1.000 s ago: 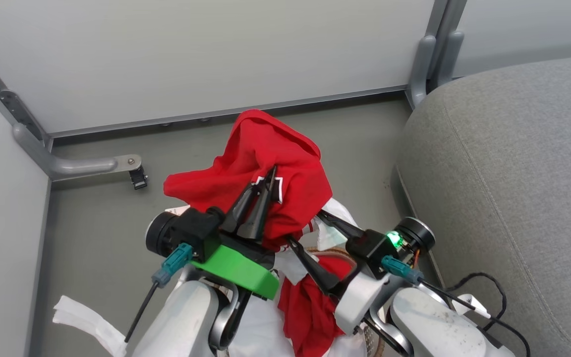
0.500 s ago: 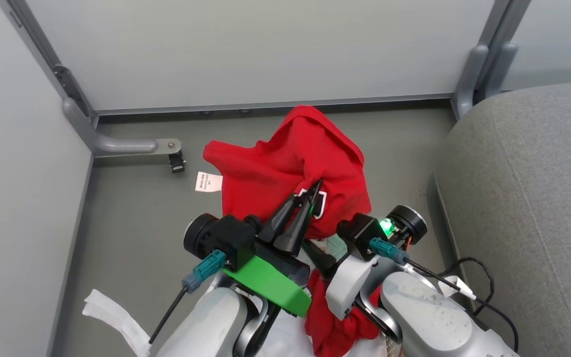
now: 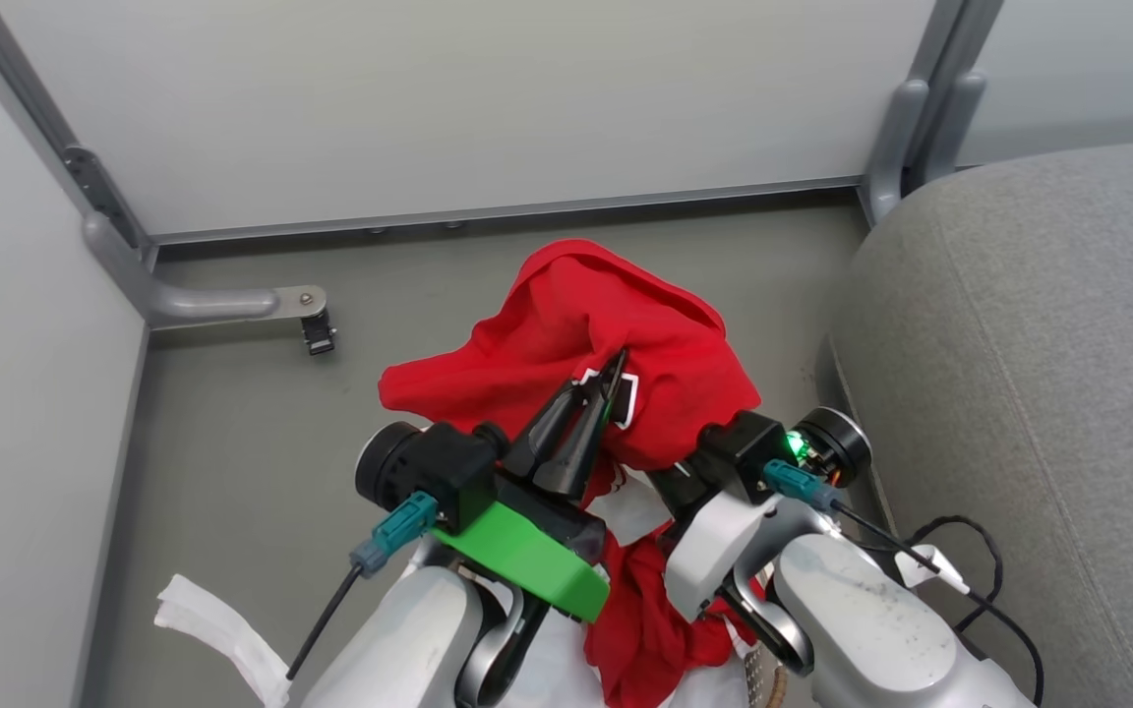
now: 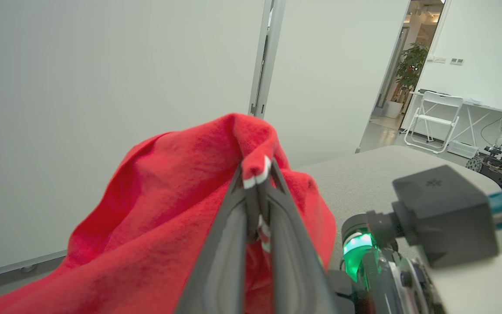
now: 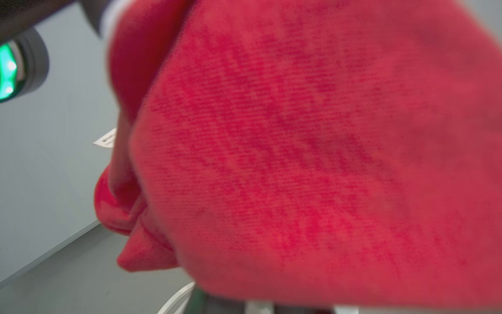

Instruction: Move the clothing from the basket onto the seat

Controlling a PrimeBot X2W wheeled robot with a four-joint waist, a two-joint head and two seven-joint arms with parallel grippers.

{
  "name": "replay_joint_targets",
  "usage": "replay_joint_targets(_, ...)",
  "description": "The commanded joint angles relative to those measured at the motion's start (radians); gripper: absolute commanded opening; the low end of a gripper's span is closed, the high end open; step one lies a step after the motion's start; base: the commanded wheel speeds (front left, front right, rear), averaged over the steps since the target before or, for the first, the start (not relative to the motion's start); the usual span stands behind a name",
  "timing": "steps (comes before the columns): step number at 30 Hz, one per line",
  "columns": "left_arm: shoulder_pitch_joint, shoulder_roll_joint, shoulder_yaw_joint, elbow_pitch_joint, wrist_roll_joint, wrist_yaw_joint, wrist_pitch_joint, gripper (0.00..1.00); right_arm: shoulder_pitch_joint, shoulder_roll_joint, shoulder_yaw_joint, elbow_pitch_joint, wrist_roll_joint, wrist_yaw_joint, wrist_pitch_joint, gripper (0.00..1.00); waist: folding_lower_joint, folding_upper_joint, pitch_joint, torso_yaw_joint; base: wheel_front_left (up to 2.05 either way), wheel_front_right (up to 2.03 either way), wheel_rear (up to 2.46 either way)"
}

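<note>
Red jersey (image 3: 566, 324): white-trimmed fold pinched between closed fingers of left gripper (image 3: 614, 368); cloth draped over closed right gripper (image 3: 685, 477), hold there not discernible.

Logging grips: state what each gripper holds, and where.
Left gripper pinches the red jersey at a white-trimmed fold; right gripper is shut, its hold hidden under the cloth.

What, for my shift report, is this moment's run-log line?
left gripper: shut on jersey, lifted | right gripper: shut, fingers under jersey | seat: to right

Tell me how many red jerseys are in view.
2, it seems: the upper jersey, lifted by the left gripper, and the lower jersey, bunched below it. More may be hidden.
</note>
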State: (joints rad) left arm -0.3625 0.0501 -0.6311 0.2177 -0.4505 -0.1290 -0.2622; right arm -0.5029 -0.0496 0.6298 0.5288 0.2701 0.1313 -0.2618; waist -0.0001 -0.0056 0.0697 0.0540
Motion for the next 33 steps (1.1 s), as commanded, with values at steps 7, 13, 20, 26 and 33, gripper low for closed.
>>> replay_joint_targets(7,0.024,0.002,0.059,0.02,0.048,-0.003,-0.002,1.0,0.054,-0.004,-0.081,-0.058,-0.013,-0.001,-0.004,0.0,0.0001,0.0056,0.009,-0.108,0.0,0.0,0.0)
replay_joint_targets(13,0.048,0.002,0.118,0.044,0.082,-0.003,-0.002,1.0,0.095,-0.007,-0.135,-0.107,-0.012,-0.001,-0.004,0.0,0.0001,0.0056,0.031,-0.262,0.0,0.0,0.0)
replay_joint_targets(20,0.056,0.002,0.133,0.069,0.119,-0.003,-0.002,1.0,0.138,-0.024,-0.194,-0.146,-0.008,-0.001,-0.004,0.0,0.0001,0.0056,0.064,-0.433,0.0,0.0,0.0)
replay_joint_targets(26,0.062,0.003,0.14,0.079,0.128,-0.003,-0.002,1.0,0.177,-0.036,-0.253,-0.185,-0.008,-0.001,-0.004,0.0,0.0001,0.0056,0.083,-0.544,0.0,0.0,0.0)
replay_joint_targets(33,0.037,0.004,0.116,0.103,0.128,-0.003,-0.002,1.0,0.202,-0.064,-0.323,-0.215,-0.013,-0.001,-0.004,0.0,0.0001,0.0056,0.117,-0.593,0.0,0.0,0.0)
